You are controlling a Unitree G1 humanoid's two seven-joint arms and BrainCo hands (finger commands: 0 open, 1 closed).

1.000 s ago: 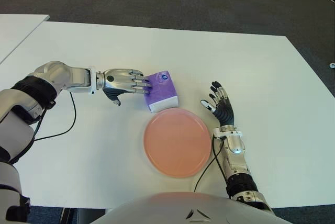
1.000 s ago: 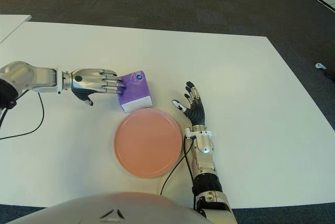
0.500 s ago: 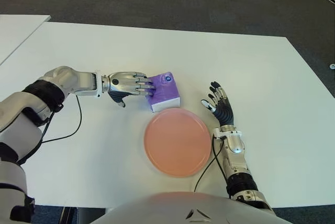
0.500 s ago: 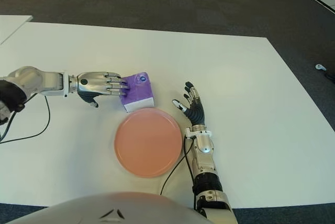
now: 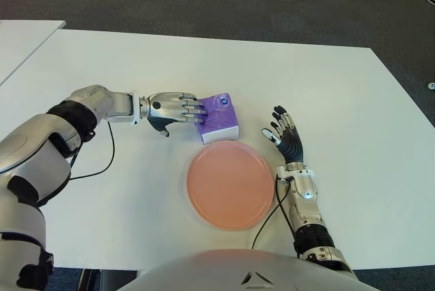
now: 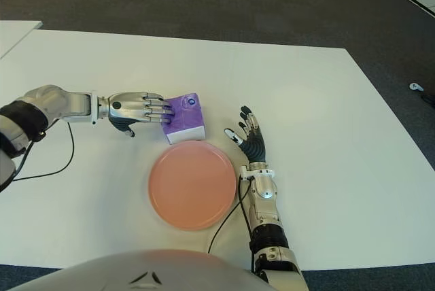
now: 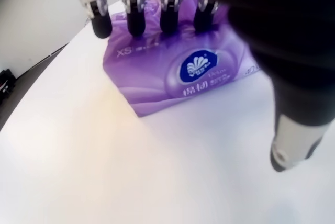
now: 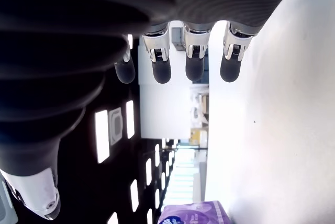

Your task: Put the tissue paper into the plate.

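On the white table [image 5: 340,87], the pink plate [image 5: 230,185] is positioned near the robot, and the purple tissue pack [image 5: 220,117] lies on the table just beyond the plate's far rim, not yet in it. The left hand [image 5: 175,107] is laid flat with fingers extended over the pack's top, thumb unclosed beneath; a secure grip should be formed before lifting. The right hand [image 5: 285,138] is held spread, beside the plate's right.
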